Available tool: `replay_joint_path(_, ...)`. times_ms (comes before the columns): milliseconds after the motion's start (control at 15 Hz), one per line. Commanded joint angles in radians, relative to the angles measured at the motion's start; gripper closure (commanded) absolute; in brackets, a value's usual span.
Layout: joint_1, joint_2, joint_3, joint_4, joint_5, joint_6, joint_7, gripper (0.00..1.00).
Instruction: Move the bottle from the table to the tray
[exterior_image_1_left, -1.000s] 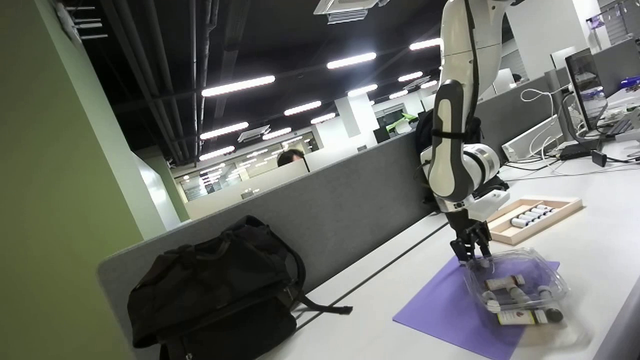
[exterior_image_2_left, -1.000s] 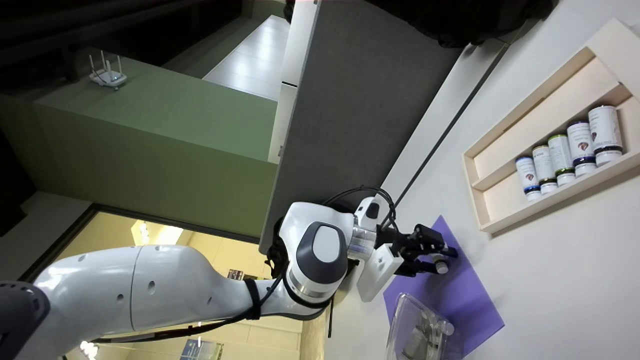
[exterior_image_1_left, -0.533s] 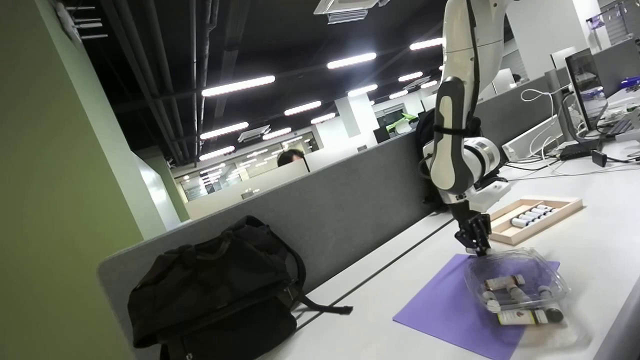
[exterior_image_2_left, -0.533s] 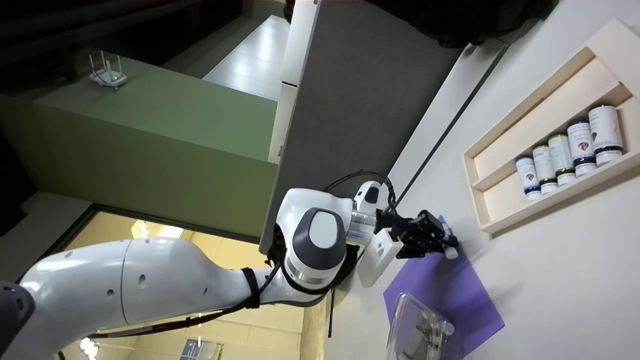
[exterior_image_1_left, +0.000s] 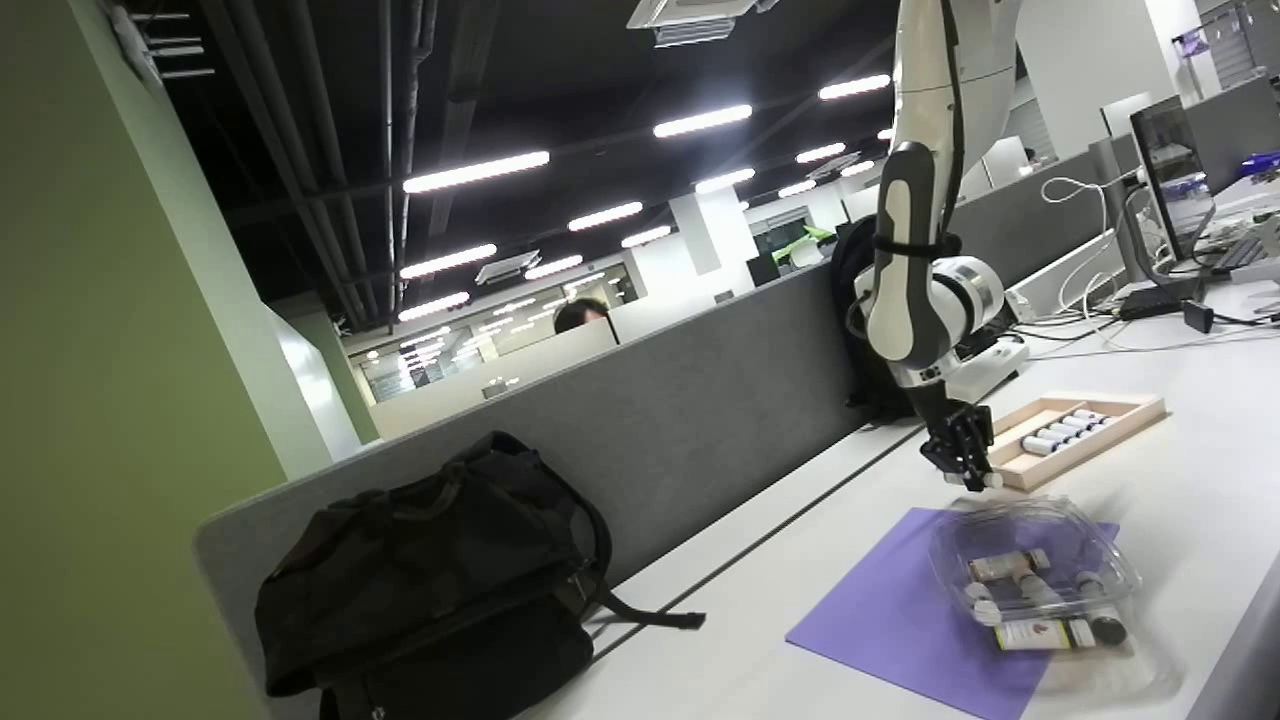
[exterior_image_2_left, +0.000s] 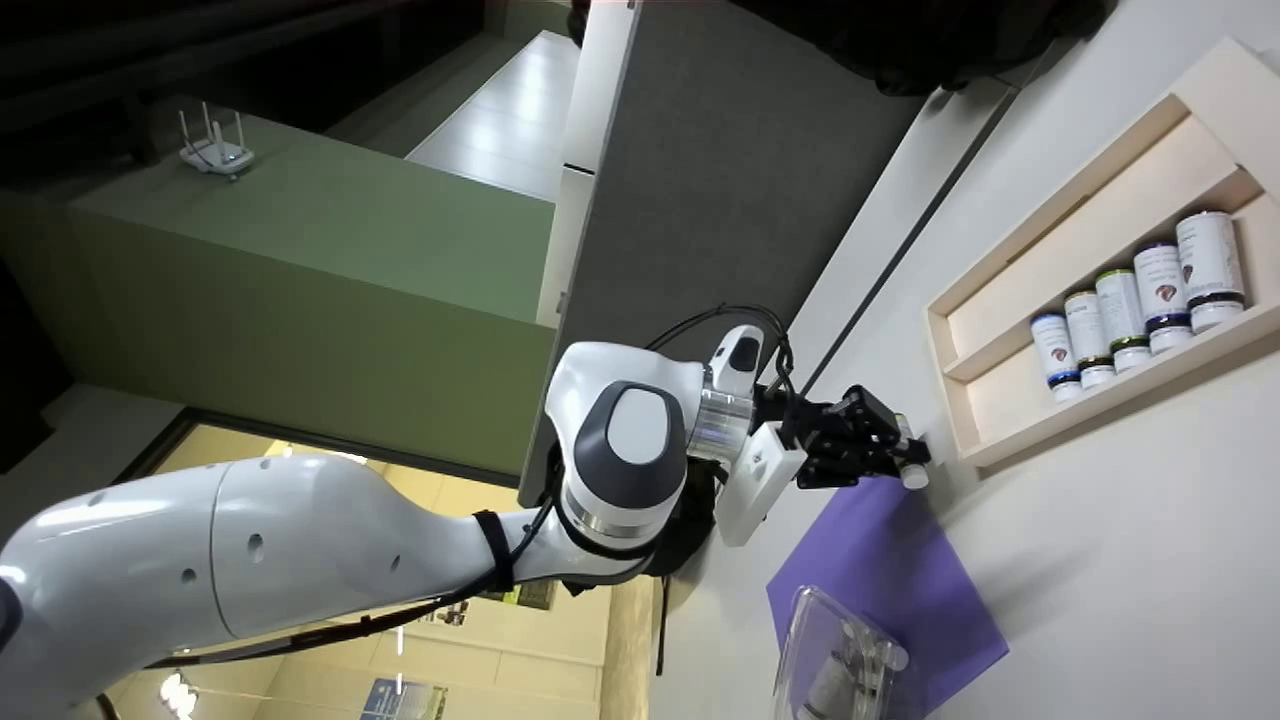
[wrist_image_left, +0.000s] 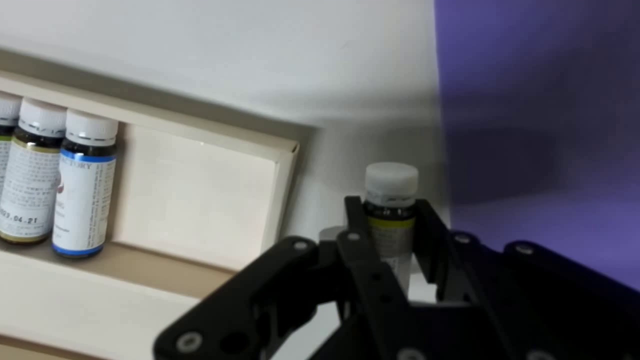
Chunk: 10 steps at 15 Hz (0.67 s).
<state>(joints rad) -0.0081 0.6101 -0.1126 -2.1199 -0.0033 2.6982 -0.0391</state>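
Observation:
The bottle (wrist_image_left: 391, 185) has a white cap and a yellow-green band. My gripper (wrist_image_left: 389, 210) is shut on it just below the cap, one finger on each side; the bottle's lower part is partly hidden by the fingers. In both exterior views the bottle (exterior_image_1_left: 992, 481) (exterior_image_2_left: 913, 476) is held above the table, between the purple mat and the tray. The light wooden tray (exterior_image_1_left: 1100, 440) has two long compartments split by a divider. One holds several bottles in a row, with bare floor at the end nearest my gripper. The tray's corner (wrist_image_left: 287, 150) is left of my fingers in the wrist view.
The purple mat (exterior_image_1_left: 880, 620) lies on the white table. A clear plastic box (exterior_image_1_left: 1050, 610) with several bottles stands partly on it. A grey partition (exterior_image_1_left: 700, 430) runs along the table, with a black backpack (exterior_image_1_left: 430, 580) against it. A monitor (exterior_image_1_left: 1170, 180) stands farther back.
One second ago my fingers were apart around the bottle, low over the mat. They have since shut on it, lifted it and carried it off the mat toward the tray.

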Motion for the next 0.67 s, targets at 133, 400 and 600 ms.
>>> replay_joint_path(133,-0.048,-0.014,0.029,0.01,0.004,-0.018,-0.011,0.88)
replay_joint_path(400,-0.112,-0.031,0.026,0.028,0.037,-0.002,-0.011,0.88)
replay_joint_path(600,-0.17,-0.01,0.021,0.079,0.065,-0.012,-0.013,0.88)
